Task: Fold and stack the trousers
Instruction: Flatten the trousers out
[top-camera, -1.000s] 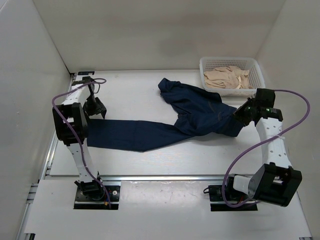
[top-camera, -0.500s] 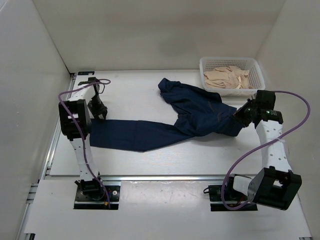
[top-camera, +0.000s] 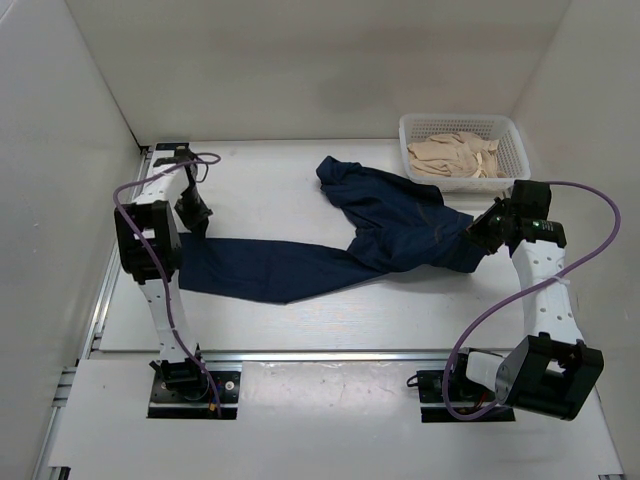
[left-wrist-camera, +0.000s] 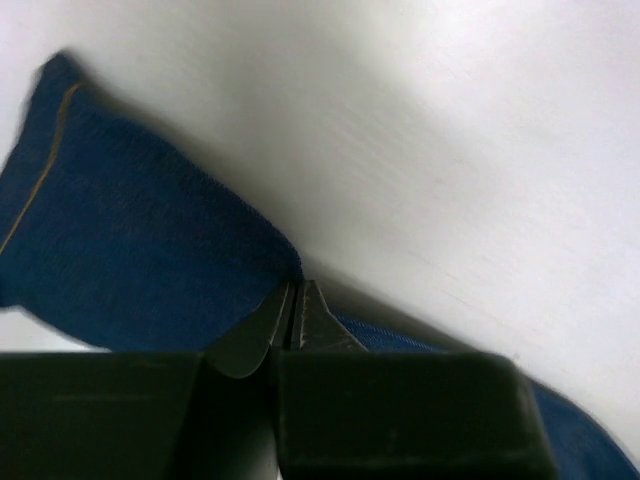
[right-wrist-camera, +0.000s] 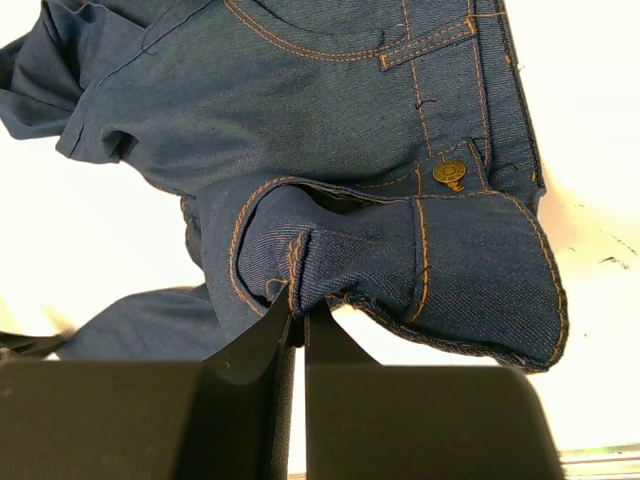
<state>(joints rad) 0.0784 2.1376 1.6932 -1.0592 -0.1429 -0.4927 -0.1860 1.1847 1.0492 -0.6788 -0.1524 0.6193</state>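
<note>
The trousers (top-camera: 340, 240), dark navy jeans with tan stitching, lie spread across the table, one long leg stretched left and the other crumpled toward the back. My left gripper (top-camera: 196, 222) is shut on the hem edge of the long leg (left-wrist-camera: 150, 270), its jaws pinched together on the denim (left-wrist-camera: 298, 300). At the table's right my right gripper (top-camera: 482, 232) is shut on the waistband, beside the brass button (right-wrist-camera: 449, 172); a fold of denim (right-wrist-camera: 340, 260) is pinched at its fingertips (right-wrist-camera: 298, 312).
A white basket (top-camera: 512, 130) holding beige cloth (top-camera: 455, 156) stands at the back right. White walls close in the table on the left, back and right. A metal rail (top-camera: 330, 353) runs along the near edge.
My left gripper has closed on the hem of the long leg after shifting slightly toward the back. The right gripper has stayed put on the waistband.
</note>
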